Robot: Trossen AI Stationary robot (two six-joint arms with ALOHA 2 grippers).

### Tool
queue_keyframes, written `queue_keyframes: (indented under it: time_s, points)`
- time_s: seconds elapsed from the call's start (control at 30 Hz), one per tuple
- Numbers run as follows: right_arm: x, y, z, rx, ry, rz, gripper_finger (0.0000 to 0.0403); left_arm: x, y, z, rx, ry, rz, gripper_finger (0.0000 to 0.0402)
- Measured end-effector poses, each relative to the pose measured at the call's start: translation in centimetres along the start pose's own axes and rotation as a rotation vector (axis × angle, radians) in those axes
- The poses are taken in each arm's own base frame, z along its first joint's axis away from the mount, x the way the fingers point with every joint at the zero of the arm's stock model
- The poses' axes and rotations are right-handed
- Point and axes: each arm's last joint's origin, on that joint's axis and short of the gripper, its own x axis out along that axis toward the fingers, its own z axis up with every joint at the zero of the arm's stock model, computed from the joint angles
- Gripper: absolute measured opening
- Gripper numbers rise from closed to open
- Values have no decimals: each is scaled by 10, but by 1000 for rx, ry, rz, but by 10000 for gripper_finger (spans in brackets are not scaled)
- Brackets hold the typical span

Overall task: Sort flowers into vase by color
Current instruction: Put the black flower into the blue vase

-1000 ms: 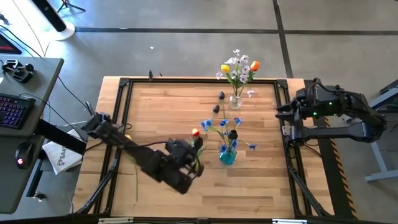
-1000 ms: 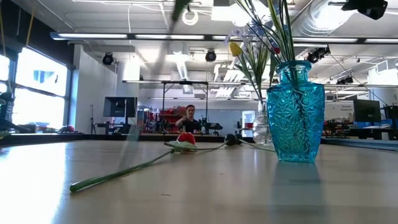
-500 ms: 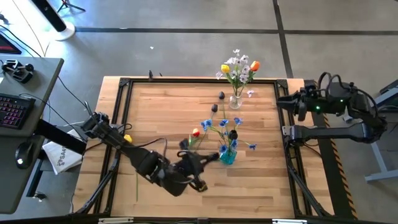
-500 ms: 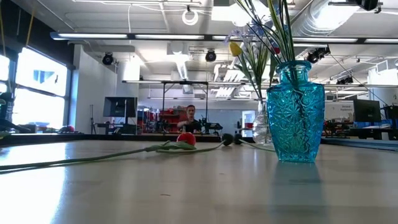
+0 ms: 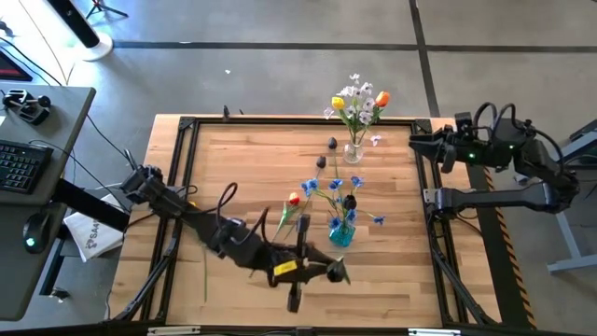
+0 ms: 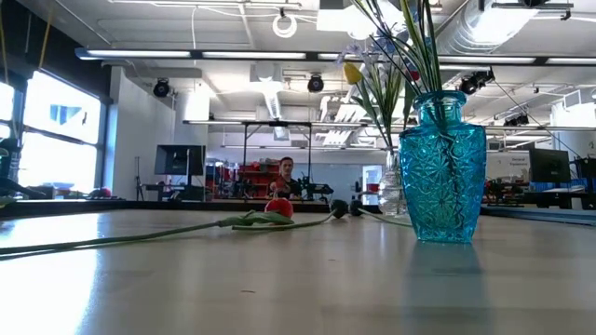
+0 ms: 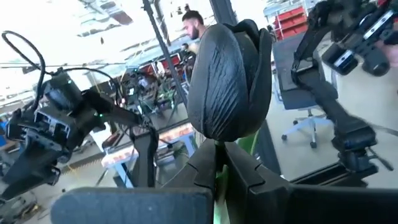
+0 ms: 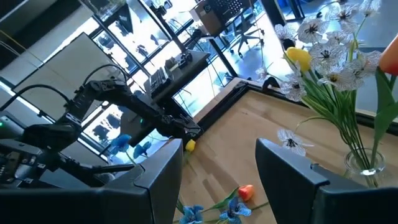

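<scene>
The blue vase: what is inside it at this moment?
The blue vase holds blue small-blossom sprays and one dark tulip. The patterned glass hides the stems inside. The left gripper holds another dark tulip outside the vase.

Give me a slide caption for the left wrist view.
Left end effector shut on a dark purple tulip, bloom upright.

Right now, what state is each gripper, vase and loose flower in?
left gripper: shut on the dark purple tulip's stem.
dark purple tulip: held, off the table.
right gripper: open, waiting at the table's right edge.
blue vase: upright, holding blue sprays.
clear vase: upright, holding white sprays and yellow and orange tulips.
red-orange tulip: lying on the table.
</scene>
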Motion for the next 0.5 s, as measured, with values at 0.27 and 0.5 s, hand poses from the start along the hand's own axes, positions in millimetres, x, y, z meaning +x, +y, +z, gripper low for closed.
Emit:
queue_keyframes:
  time_s: [0.27, 0.5]
  points:
    - [2, 2, 1, -8, 0, 18, 199, 14, 30, -33, -20, 76, 74, 0]
    - [1, 3, 1, -28, 11, 59, 199, 18, 42, -57, -51, 115, 102, 0]
